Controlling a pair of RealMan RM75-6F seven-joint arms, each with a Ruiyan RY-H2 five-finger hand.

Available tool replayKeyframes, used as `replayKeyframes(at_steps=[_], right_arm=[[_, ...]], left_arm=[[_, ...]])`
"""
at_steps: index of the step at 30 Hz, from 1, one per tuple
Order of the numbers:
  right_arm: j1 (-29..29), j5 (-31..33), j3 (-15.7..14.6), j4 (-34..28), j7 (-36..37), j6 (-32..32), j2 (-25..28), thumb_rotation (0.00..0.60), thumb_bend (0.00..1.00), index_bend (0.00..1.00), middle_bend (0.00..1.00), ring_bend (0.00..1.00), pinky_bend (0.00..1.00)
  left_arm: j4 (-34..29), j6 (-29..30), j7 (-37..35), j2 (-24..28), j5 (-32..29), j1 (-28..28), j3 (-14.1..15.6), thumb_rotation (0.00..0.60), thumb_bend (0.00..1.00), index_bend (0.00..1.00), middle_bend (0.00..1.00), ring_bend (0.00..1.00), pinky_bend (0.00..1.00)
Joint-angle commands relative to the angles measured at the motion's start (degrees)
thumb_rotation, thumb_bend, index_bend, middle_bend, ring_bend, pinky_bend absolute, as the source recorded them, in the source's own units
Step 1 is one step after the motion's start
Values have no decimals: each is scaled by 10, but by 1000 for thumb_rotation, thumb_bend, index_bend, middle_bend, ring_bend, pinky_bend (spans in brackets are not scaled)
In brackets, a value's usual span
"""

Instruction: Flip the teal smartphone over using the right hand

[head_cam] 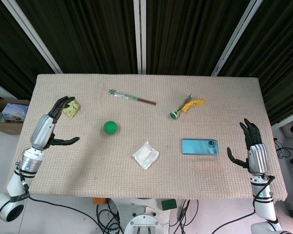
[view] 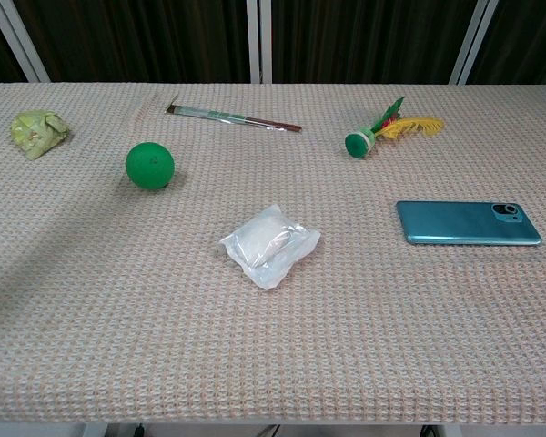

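Observation:
A teal smartphone lies flat on the beige woven table, right of centre, with its camera side up and the lens at its right end. My right hand hovers near the table's right edge, a short way right of the phone, fingers spread and holding nothing. My left hand is at the far left edge, fingers apart and empty. Neither hand appears in the chest view.
A white plastic packet lies left of the phone. A green ball, a wrapped brush, a green-and-yellow shuttlecock and a crumpled yellow-green wrapper sit further back.

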Motion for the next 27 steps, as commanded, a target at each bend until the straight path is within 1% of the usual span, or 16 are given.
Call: replayKeyframes(at_steps=[1,14,18,20,22,24,27], right_arm=[[1,-1,0,1,0,-1,-1,394,423,0,0,0,0],[4,-4,-5,-11,-18,-16,5,392,422,0,0,0,0],[4,0,-13,-24,-40,-37,12,394,407,0,0,0,0],[5,9,-27,-54,-73,-77,32,393,385,0,0,0,0],[10,25,-41,-107,-116,-132,64,395,374,0,0,0,0],[18,39,-48,-153,-160,-172,89,396,368,0,0,0,0],[29,57,-51,-202,-226,-214,107,394,351,0,0,0,0]], left_arm=[[-1,-2,1,1,-1,0,2,243,0,47,87,30,211],[-4,-6,5,4,-3,-1,9,246,0,47,87,30,210],[-1,-9,8,3,-4,-2,11,245,0,47,87,30,211],[0,-11,12,3,-5,-2,11,250,0,48,88,30,211],[0,-13,12,4,-7,-3,11,252,0,48,87,30,211],[1,-15,10,4,-8,-5,10,250,0,48,87,30,211],[7,-14,7,1,-8,-5,11,249,0,49,87,30,211]])
